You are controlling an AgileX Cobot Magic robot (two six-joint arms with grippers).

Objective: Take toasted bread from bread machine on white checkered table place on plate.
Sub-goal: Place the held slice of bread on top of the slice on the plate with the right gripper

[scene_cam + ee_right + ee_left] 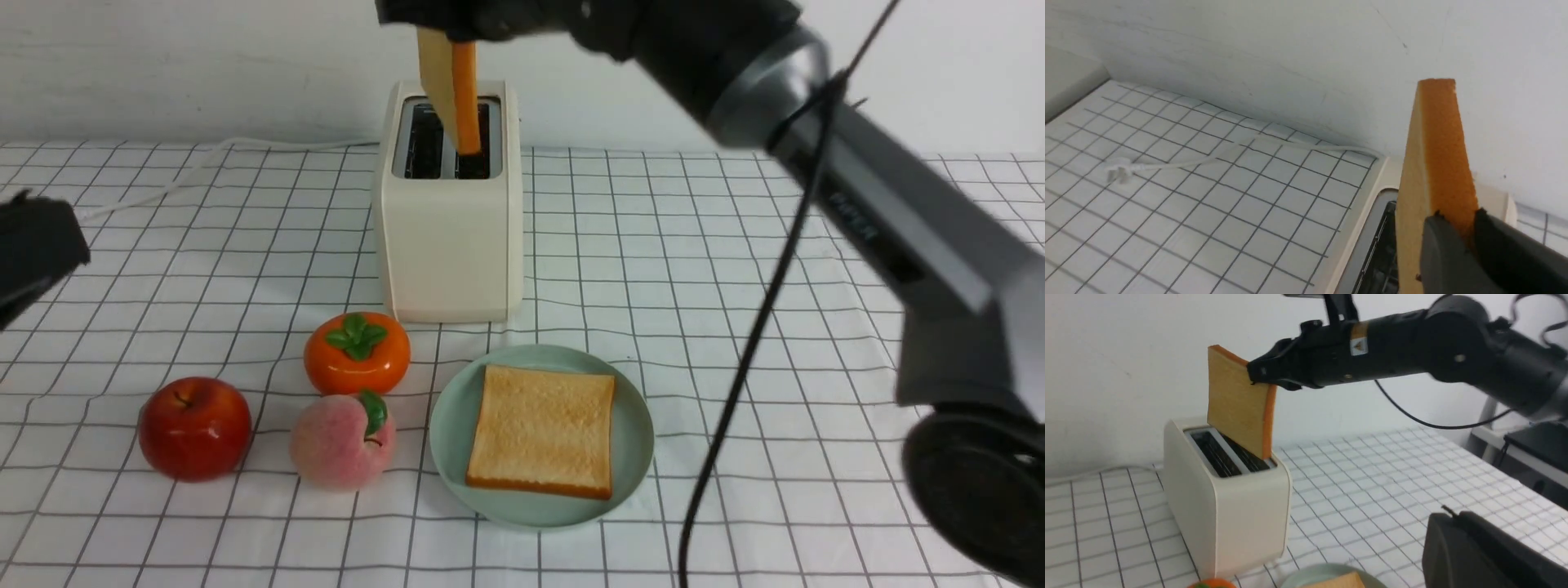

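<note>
Nearest, on the checkered surface point(694, 245): plate point(637, 425) bearing one flat toast slice point(543, 429), with apple point(194, 426), peach point(343, 441) and persimmon point(357, 353) to its left. Left claw point(37, 245), closed, at the surface's left edge. Farthest: toaster point(449, 237), over whose right slot the right claw point(457, 24) pinches a second slice point(457, 90), upright, lower corner at the slot's mouth.

Wrinkled matt cloth covers the tabletop point(735, 245); bread machine point(449, 245) in smooth, satin cream plastic; plate point(637, 425) smooth with a soft sheen; toasted bread point(543, 429) rough and porous; persimmon point(357, 359) and apple point(194, 426) glossy; fingers point(1449, 257) matt black plastic
</note>
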